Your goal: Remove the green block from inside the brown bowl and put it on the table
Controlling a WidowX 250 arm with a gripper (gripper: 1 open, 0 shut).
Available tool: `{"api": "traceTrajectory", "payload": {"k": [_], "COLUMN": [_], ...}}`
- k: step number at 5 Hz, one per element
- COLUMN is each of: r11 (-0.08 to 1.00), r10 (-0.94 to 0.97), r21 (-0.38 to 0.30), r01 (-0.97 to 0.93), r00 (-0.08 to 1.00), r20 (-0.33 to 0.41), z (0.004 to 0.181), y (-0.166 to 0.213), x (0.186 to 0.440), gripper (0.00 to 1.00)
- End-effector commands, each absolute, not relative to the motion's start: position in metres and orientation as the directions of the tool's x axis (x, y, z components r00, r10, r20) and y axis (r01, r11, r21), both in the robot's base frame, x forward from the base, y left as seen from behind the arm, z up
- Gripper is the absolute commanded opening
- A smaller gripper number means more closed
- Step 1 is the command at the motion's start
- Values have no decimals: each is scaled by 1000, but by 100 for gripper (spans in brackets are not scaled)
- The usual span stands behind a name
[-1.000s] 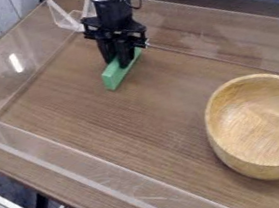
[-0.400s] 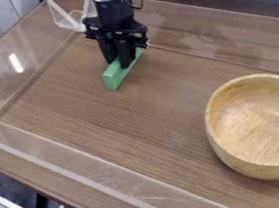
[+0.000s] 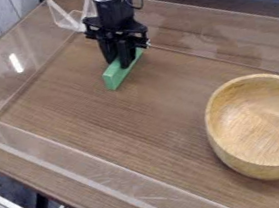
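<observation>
The green block (image 3: 118,73) lies on the table (image 3: 120,130) at the back left, a small bright green bar. My black gripper (image 3: 123,56) stands straight over its far end, with the fingers shut on the green block. The block's near end rests on or just above the wood; I cannot tell which. Far from it, at the front right, sits the brown bowl (image 3: 264,125), round and light wood, with nothing inside.
Low clear acrylic walls (image 3: 14,67) edge the tabletop on the left, back and front. The arm comes down from the top of the view behind the gripper.
</observation>
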State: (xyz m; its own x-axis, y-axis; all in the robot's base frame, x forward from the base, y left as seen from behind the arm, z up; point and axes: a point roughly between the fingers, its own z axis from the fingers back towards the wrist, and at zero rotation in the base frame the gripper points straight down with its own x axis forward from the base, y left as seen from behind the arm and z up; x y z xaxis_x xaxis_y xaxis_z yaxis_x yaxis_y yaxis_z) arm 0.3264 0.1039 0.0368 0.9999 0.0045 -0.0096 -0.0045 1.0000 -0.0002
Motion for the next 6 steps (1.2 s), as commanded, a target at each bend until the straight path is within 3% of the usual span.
{"api": "traceTrajectory", "payload": {"k": [1, 5, 6], "r11": [1000, 999, 998], "r10": [-22, -54, -62], "r21": [6, -4, -4], "r01": [22, 54, 62], "r00": [1000, 998, 998], "r20": [11, -12, -14], "z": [39, 26, 31], "y": [103, 96, 94], "x": [331, 331, 315], "gripper": [0, 0, 0]}}
